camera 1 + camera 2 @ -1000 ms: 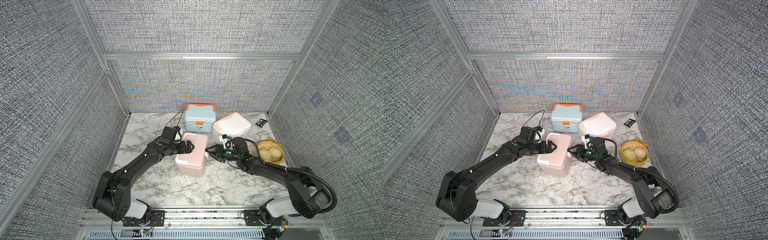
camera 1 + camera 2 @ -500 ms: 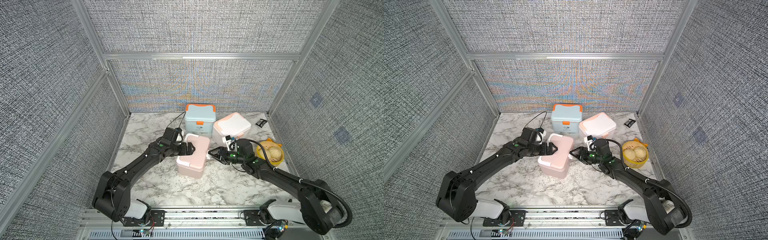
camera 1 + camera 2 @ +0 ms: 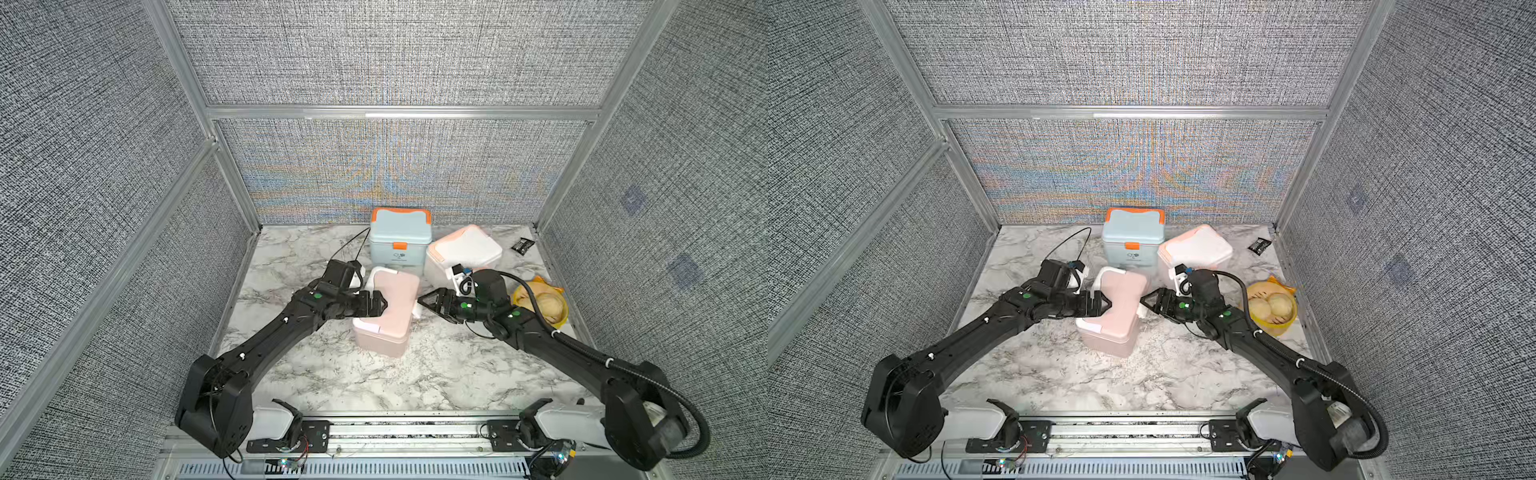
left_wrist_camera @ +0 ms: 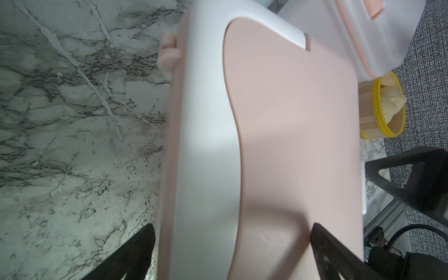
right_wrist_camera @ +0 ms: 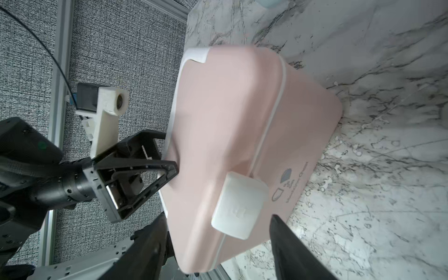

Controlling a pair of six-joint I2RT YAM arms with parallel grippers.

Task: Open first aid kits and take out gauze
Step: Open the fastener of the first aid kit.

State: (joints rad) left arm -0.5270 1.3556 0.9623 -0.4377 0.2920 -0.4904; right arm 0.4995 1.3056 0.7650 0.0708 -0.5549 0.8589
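The pink-and-white first aid kit (image 3: 388,320) (image 3: 1115,320) stands mid-table with its lid down. My left gripper (image 3: 377,304) (image 4: 232,240) is open, with its fingers spread across the lid's white handle edge and pink top. My right gripper (image 3: 426,302) (image 5: 218,219) is open on the opposite side, and the kit's white latch (image 5: 238,204) lies between its fingers. Behind stand the closed pale blue-and-orange kit (image 3: 400,243) and the white-and-peach kit (image 3: 465,253). No gauze is in view.
A yellow basket with buns (image 3: 540,307) (image 3: 1271,311) stands just right of my right wrist. A small black wrapper (image 3: 523,245) lies at the back right corner. Grey walls close in the marble table (image 3: 340,374) on three sides.
My right gripper's jaws have spread wider around the latch, and the right arm's elbow has swung out to the right. The left arm has hardly moved.
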